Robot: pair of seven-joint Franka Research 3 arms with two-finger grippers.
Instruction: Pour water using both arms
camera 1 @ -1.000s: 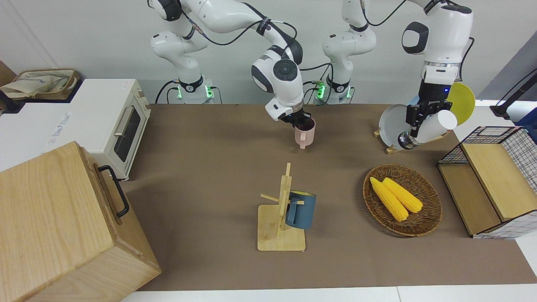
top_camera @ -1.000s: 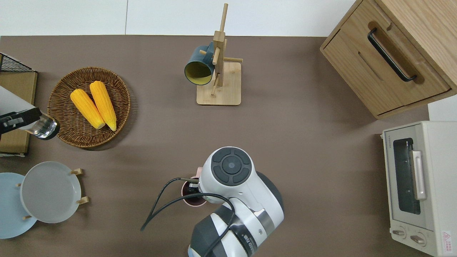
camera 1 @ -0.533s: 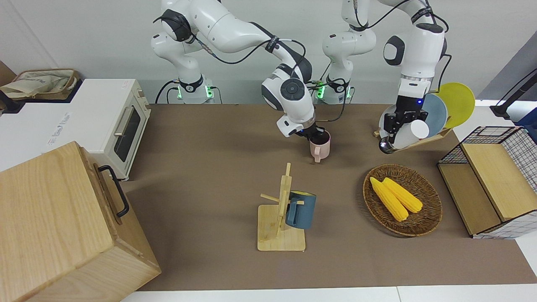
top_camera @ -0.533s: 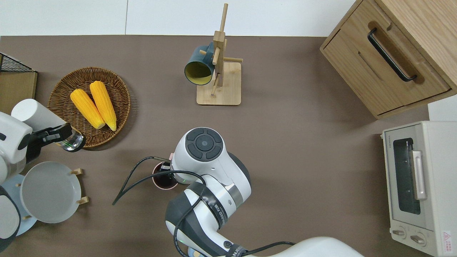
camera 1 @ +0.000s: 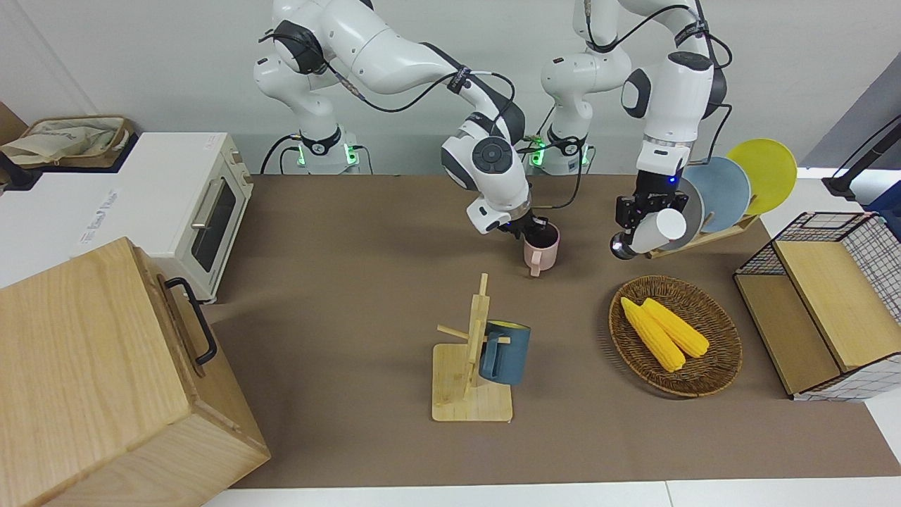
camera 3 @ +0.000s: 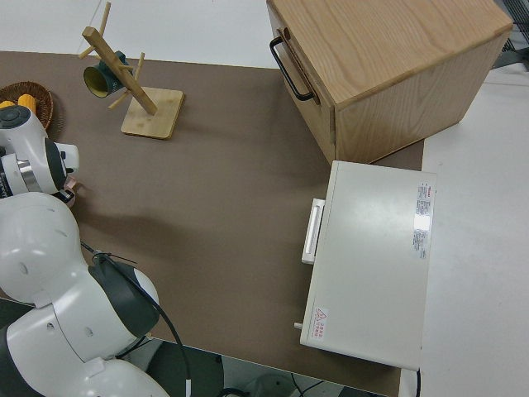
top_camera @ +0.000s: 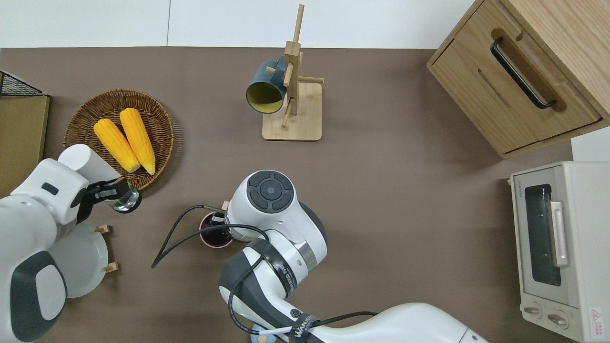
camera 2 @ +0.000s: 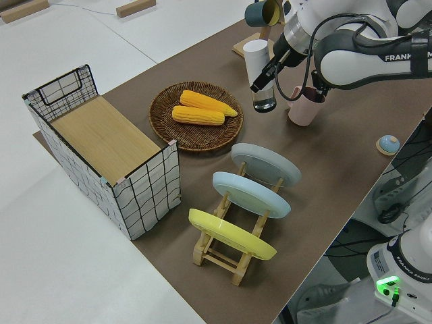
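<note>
My right gripper (camera 1: 526,227) is opening at the rim of a pink mug (camera 1: 542,249) with a dark inside, low near the middle of the table. In the overhead view this gripper (top_camera: 220,220) is partly hidden under the arm's wrist, with the mug (top_camera: 214,237) beside it. My left gripper (camera 1: 644,217) is shut on a tilted white bottle (camera 1: 658,229) with a clear end. Seen from above, the bottle (top_camera: 90,162) hangs over the wicker basket's edge nearer the robots, its clear end toward the mug. The left side view shows bottle (camera 2: 258,61) and mug (camera 2: 304,108) close together.
A wicker basket (camera 1: 735,352) holds two corn cobs. A wooden mug tree (camera 1: 457,401) carries a blue mug (camera 1: 507,352). A plate rack (camera 2: 229,253) with three plates and a wire basket (camera 1: 873,246) stand at the left arm's end. A toaster oven (camera 1: 176,197) and wooden cabinet (camera 1: 105,380) stand at the right arm's end.
The right gripper carried the pink mug toward the left arm's end. The left gripper brought the bottle from over the wire basket to the wicker basket's near edge, closer to the mug.
</note>
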